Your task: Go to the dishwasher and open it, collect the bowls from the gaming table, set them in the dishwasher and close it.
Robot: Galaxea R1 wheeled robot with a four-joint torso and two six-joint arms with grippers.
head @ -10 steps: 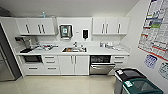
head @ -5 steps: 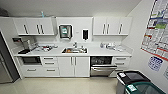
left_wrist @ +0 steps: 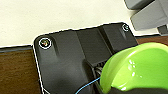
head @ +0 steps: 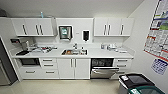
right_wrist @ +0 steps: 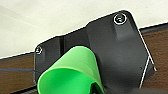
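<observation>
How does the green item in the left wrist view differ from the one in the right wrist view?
The glossy lime-green bowl in the left wrist view is yellower and shiny, with bright glints inside; the matte green bowl in the right wrist view is a deeper, duller green. The lime one shows a rounded, thick wall; the other looks thinner and more cone-shaped. Both are green plastic vessels seen close up.

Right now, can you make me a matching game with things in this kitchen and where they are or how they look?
Things:
1. dishwasher
2. sink
3. poster
4. lime-green bowl

Clues:
A. on the right wall
B. door hanging open
C. close to the left wrist camera
D. set in the middle of the counter

Pairs: 1-B, 2-D, 3-A, 4-C
</observation>
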